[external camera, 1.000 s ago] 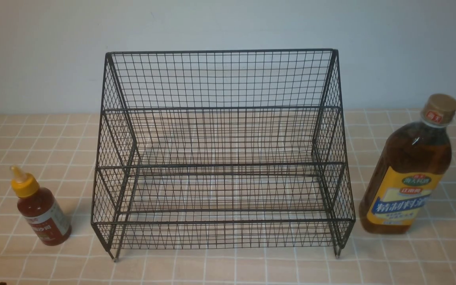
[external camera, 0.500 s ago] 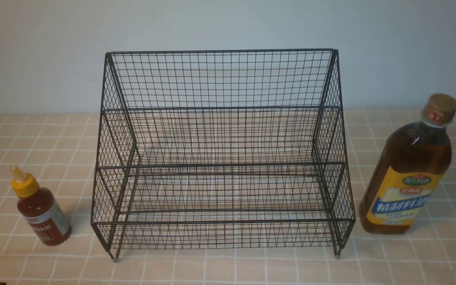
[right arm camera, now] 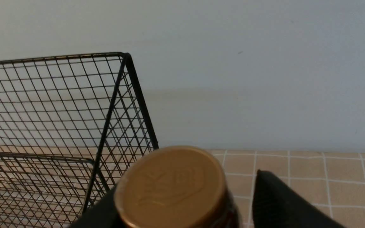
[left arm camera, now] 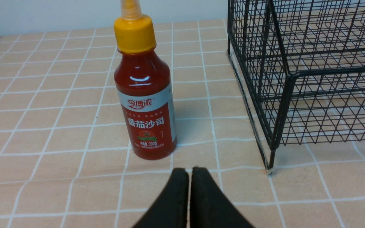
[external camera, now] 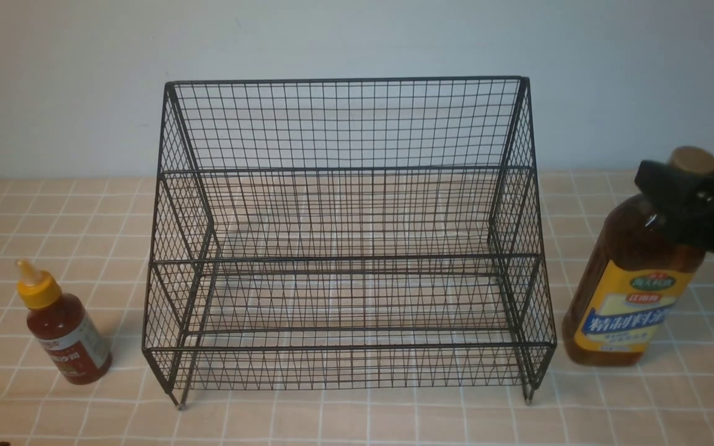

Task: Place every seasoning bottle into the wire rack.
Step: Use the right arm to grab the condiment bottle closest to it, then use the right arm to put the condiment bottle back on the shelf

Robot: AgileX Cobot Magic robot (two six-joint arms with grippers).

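The black wire rack [external camera: 344, 167] stands mid-table and holds nothing. The small red-sauce bottle [external camera: 66, 334] with a yellow nozzle cap stands upright to the rack's left. In the left wrist view my left gripper [left arm camera: 188, 172] is shut and empty, low over the table just short of this bottle [left arm camera: 146, 104]. The tall amber bottle [external camera: 630, 297] stands upright to the rack's right. My right gripper [external camera: 673, 186] is open around its neck, just under the tan cap [right arm camera: 169, 186]. A gap shows between the cap and one finger [right arm camera: 280, 205].
The table carries a beige cloth with a white grid. A pale wall rises right behind the rack. The rack's near corner foot [left arm camera: 269, 169] stands close to my left gripper, and its top corner [right arm camera: 125, 57] is beside the amber bottle's cap.
My right gripper has come into the front view from the right edge and moved left and down onto the amber bottle's neck. Both bottles and the rack have not moved.
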